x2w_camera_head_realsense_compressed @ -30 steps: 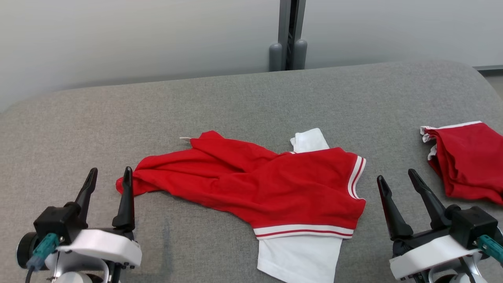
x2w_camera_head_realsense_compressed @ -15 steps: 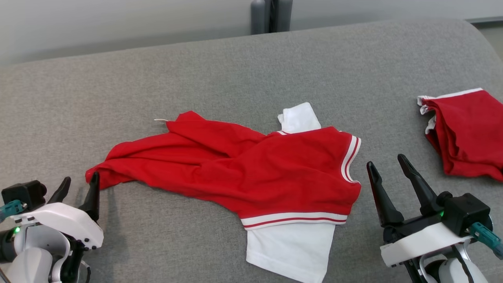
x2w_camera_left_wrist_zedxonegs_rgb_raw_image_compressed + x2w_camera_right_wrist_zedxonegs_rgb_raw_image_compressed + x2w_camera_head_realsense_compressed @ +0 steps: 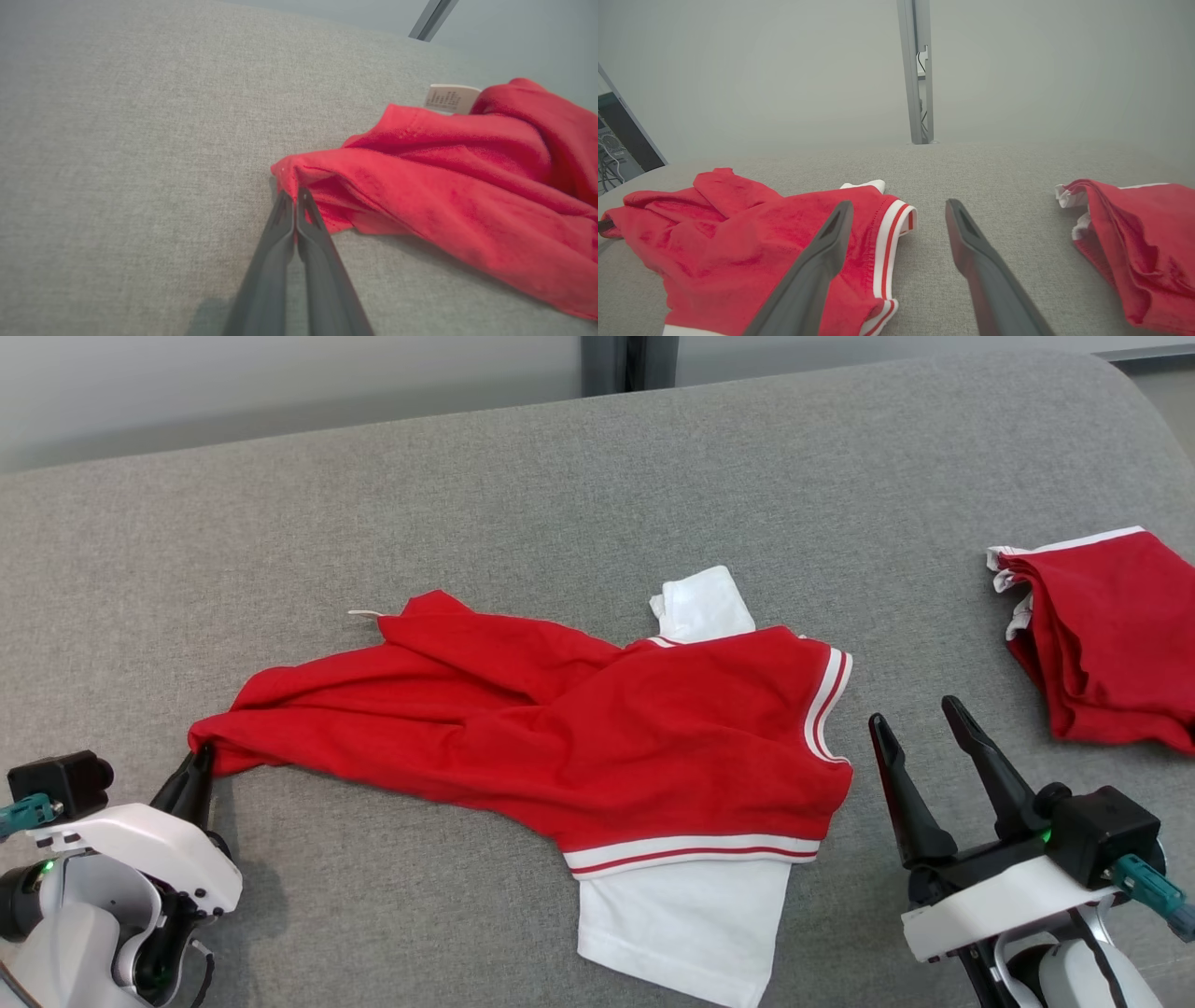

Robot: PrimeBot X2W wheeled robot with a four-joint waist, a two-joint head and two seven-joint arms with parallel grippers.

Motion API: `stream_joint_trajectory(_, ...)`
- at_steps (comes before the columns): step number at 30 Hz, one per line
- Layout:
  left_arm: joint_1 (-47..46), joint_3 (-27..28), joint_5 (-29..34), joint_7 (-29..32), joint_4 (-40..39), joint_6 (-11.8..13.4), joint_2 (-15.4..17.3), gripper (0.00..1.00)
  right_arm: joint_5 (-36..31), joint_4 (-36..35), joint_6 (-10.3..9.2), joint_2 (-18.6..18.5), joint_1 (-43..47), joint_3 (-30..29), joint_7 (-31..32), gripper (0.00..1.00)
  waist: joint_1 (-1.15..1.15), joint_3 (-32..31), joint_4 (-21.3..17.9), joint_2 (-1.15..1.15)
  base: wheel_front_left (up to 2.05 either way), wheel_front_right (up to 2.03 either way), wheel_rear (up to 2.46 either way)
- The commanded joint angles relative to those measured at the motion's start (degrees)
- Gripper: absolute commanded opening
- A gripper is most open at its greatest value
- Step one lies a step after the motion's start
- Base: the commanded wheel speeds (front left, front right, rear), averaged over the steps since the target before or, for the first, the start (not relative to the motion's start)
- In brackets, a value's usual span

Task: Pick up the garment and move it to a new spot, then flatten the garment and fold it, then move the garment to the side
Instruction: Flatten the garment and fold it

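Garment [image 3: 597, 737] crumpled at centre of grey padded surface [image 3: 560, 495]: red, white striped trim, white panels showing near and far.
Its left corner is pinched between the closed fingers of the left gripper [image 3: 198, 761], near left. The right gripper [image 3: 912, 709] is held open, just right of the striped hem. A second red garment [image 3: 1102, 635] is seen bunched at right, well apart.

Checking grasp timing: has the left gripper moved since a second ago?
Yes. The camera shifted too, but against the folded red pile the left gripper sits farther left, its fingers now shut on the garment at its left corner.
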Motion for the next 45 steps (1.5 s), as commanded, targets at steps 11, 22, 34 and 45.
stream_joint_trajectory(11,-2.2,-1.8,1.0,-4.9,1.4,-1.5,-0.2,0.0,2.8,-1.7,-0.02,-4.0,7.4,10.4,6.2,1.0,0.0,-0.3,1.2,0.0,0.0,0.0,0.0)
stream_joint_trajectory(22,-3.4,-3.2,1.3,-6.9,2.2,-1.6,-0.8,0.0,9.0,4.1,-0.02,-6.6,9.4,18.9,15.7,1.0,0.0,-0.1,2.3,0.0,0.0,0.0,0.0)
stream_joint_trajectory(34,-4.1,-3.6,3.3,-10.1,-1.7,0.4,0.2,0.0,17.4,5.6,-0.02,-7.3,1.6,19.7,12.9,0.0,0.0,-1.0,2.3,0.0,0.0,0.0,0.0)
stream_joint_trajectory(45,-2.1,-3.1,5.1,-4.8,-17.9,6.0,4.4,0.0,23.6,-9.4,-0.02,-13.3,-10.3,9.1,7.1,0.0,0.0,-3.5,0.8,0.0,0.0,0.0,0.0)
